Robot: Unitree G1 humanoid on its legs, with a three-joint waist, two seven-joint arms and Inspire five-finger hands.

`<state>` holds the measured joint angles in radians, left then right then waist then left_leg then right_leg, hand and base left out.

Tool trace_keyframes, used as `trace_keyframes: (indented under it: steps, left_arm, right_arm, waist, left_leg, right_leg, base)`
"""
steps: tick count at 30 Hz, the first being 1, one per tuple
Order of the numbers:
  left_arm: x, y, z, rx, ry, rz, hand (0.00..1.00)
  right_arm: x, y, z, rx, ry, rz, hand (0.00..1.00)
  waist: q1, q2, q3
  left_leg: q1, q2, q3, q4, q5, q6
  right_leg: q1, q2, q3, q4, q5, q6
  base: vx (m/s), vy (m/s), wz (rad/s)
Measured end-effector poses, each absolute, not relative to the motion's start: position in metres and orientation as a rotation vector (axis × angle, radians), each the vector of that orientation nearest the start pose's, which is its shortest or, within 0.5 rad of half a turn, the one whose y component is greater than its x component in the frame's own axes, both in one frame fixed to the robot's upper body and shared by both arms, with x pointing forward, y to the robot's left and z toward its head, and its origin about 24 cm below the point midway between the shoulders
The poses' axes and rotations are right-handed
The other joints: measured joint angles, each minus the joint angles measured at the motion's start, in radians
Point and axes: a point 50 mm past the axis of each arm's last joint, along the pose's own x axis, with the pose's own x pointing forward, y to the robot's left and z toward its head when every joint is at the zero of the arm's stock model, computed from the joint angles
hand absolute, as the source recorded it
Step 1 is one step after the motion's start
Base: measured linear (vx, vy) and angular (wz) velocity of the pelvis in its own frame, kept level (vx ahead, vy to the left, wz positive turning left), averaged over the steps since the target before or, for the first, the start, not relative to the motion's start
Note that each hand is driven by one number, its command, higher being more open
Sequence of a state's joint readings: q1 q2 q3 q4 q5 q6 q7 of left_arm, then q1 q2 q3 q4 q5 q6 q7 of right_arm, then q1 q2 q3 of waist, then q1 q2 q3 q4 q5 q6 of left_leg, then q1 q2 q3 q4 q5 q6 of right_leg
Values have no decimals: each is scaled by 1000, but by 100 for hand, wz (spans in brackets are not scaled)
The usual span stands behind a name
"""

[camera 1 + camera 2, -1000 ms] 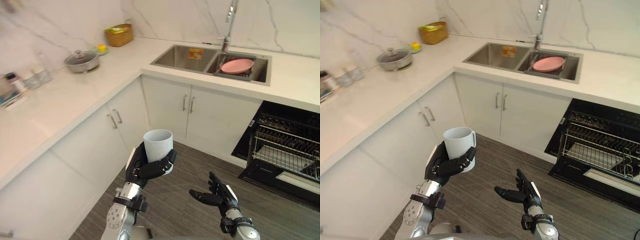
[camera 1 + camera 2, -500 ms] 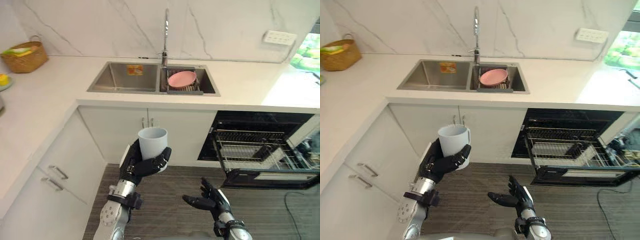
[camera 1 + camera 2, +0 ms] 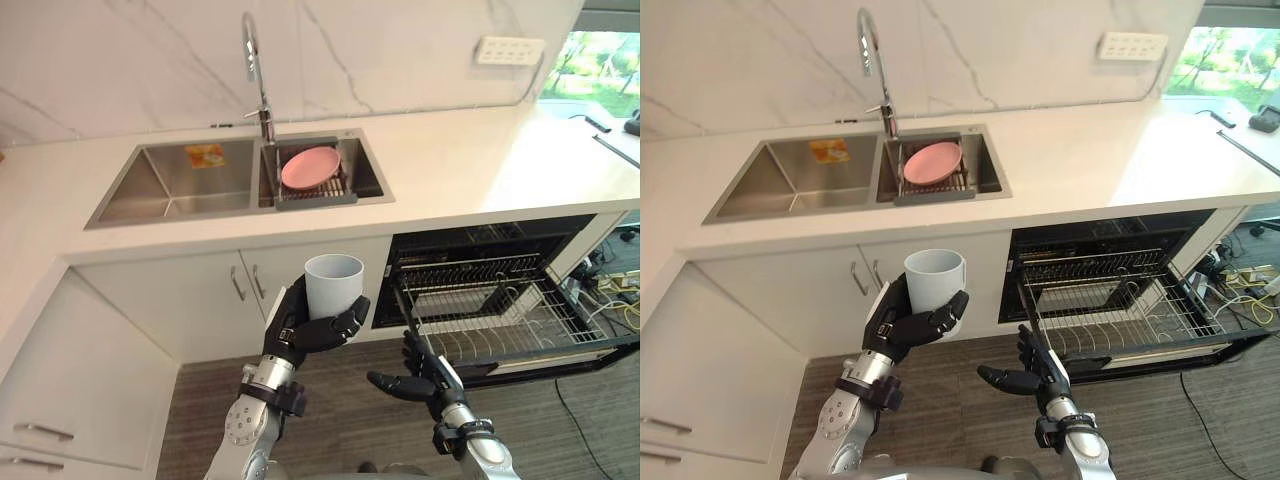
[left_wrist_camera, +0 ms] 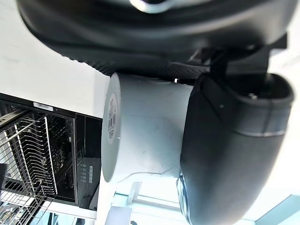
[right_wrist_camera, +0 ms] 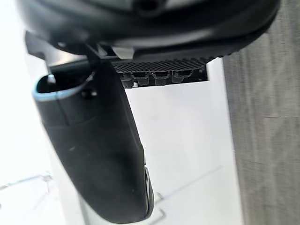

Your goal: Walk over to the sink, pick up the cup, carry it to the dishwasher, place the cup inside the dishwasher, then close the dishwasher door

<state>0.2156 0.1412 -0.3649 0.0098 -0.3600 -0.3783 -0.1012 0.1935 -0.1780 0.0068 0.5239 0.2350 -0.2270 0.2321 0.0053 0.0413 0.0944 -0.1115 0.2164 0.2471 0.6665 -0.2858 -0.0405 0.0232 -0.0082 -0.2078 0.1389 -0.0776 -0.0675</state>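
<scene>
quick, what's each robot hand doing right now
Left robot hand: shut on the cup, held upright.
Right robot hand: open, fingers spread, holding nothing.

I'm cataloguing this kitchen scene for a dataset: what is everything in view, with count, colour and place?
cup: one, pale grey-white, upright, in front of the cabinets
plate: one, pink, on a dark rack in the sink's right basin
sink: one, steel, two basins, set in the countertop
faucet: one, chrome, behind the sink
dishwasher: one, black inside, open, under the countertop at right; wire rack pulled out
countertop: one, white
cabinets: white, under the sink
socket strip: one, white, on the wall
left hand: dark, curled round the cup
right hand: dark, open, empty, low before the dishwasher
</scene>
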Motion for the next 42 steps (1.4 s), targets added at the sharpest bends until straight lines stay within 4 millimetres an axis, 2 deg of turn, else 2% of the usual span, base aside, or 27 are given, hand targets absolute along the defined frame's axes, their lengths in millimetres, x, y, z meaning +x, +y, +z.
trace_keyframes:
  steps: [1,2,3,4,5,6,7,8,10,11,14,15,17,20,23,25,27,36,42]
  left_arm:
    - [194,106,21,-295,-92,-316,0]
    - [194,107,21,-295,-92,-316,0]
    - [193,107,21,-298,-90,-315,0]
    - [192,108,20,-300,-85,-311,0]
    - [189,109,18,-301,-78,-303,0]
    - [190,110,18,-298,-79,-301,0]
    - [190,110,19,-301,-81,-297,0]
    - [190,111,19,-301,-81,-289,0]
    - [191,111,19,-299,-80,-275,0]
    - [192,111,20,-301,-85,-268,0]
    - [195,110,25,-300,-104,-260,0]
    - [196,111,26,-297,-107,-257,0]
    - [197,112,26,-293,-108,-252,0]
    - [197,115,28,-283,-116,-248,0]
    - [198,115,29,-277,-122,-249,0]
    - [199,116,30,-275,-129,-246,0]
    - [201,120,31,-269,-134,-231,0]
    - [202,124,31,-253,-136,-218,0]
    - [202,128,31,-214,-139,-219,0]
  right_arm:
    - [165,-202,-83,93,461,66,100]
    - [167,-202,-82,91,456,69,100]
    - [168,-201,-82,90,454,72,100]
    - [168,-201,-82,89,455,73,100]
    - [169,-198,-82,92,454,80,100]
    - [170,-192,-81,96,447,91,100]
    - [171,-190,-80,93,442,100,100]
    - [173,-186,-78,83,438,120,100]
    - [175,-184,-78,83,432,131,100]
    - [174,-183,-78,84,434,131,100]
    - [175,-183,-79,86,437,135,100]
    - [176,-182,-79,84,439,140,100]
    - [175,-180,-79,83,441,146,100]
    - [174,-176,-80,83,445,166,100]
    - [171,-177,-84,82,464,160,100]
    - [173,-178,-83,77,458,158,100]
    - [176,-179,-82,75,450,157,100]
    - [178,-182,-81,70,446,126,100]
    - [180,-187,-79,78,427,76,100]
  waist:
    - [2,-1,0]
    - [4,-1,0]
    - [7,1,2]
    - [10,2,1]
    - [11,10,-4]
    - [0,0,0]
    - [2,-2,1]
    - [11,-10,6]
    - [4,-14,9]
    - [4,-14,10]
    - [6,-16,12]
    - [5,-19,12]
    - [3,-28,11]
    - [-1,-29,8]
    - [-3,-31,-1]
    - [1,-33,-13]
    - [5,-33,-13]
    - [6,-31,-15]
    - [2,-31,-15]
  left_leg:
    - [2,-22,-15,-72,0,0]
    - [10,-70,-64,-221,10,-7]
    - [16,-117,-131,-346,75,-7]
    - [33,-137,-156,-378,117,-10]
    - [69,-162,-166,-418,159,31]
    - [72,-174,-157,-402,152,48]
    - [69,-177,-152,-389,146,61]
    - [69,-189,-150,-374,144,66]
    - [87,-210,-143,-376,142,69]
    - [106,-218,-134,-378,131,85]
    - [157,-218,-118,-395,85,103]
    - [173,-220,-105,-401,82,99]
    - [191,-231,-86,-415,82,99]
    - [175,-234,-60,-418,86,102]
    - [164,-227,-65,-435,99,105]
    - [149,-231,-64,-474,118,94]
    - [147,-241,-64,-514,151,101]
    - [166,-252,-72,-560,181,130]
    - [185,-254,-69,-569,184,127]
  right_leg:
    - [4,-3,14,-6,2,4]
    - [6,-9,40,-13,3,16]
    - [6,-14,73,-14,1,30]
    - [6,-15,97,-11,-2,38]
    - [4,-19,131,5,-9,65]
    - [-8,-31,146,20,-15,84]
    - [-15,-34,161,26,-18,89]
    - [-28,-43,198,42,-24,98]
    - [-27,-58,222,55,-35,115]
    - [-27,-66,236,72,-42,121]
    - [-62,-69,231,186,-78,125]
    - [-86,-78,195,241,-80,124]
    - [-91,-101,134,253,-86,114]
    - [-67,-103,111,149,-59,124]
    - [-37,-89,100,52,-2,126]
    - [-31,-85,98,-29,49,124]
    - [-15,-85,96,-109,98,127]
    - [31,-78,89,-205,146,132]
    - [49,-78,95,-215,154,132]
  base:
    - [184,136,-67]
    - [179,188,-66]
    - [149,184,-74]
    - [171,203,-84]
    - [183,200,-65]
    - [146,155,-58]
    - [144,186,-61]
    - [121,153,-69]
    - [112,142,-50]
    - [65,125,-40]
    - [21,93,-38]
    - [-47,86,-44]
    - [-61,79,-38]
    - [-78,59,-26]
    - [-73,42,3]
    - [-46,48,1]
    - [-17,46,1]
    - [17,-3,1]
    - [-17,-4,-1]
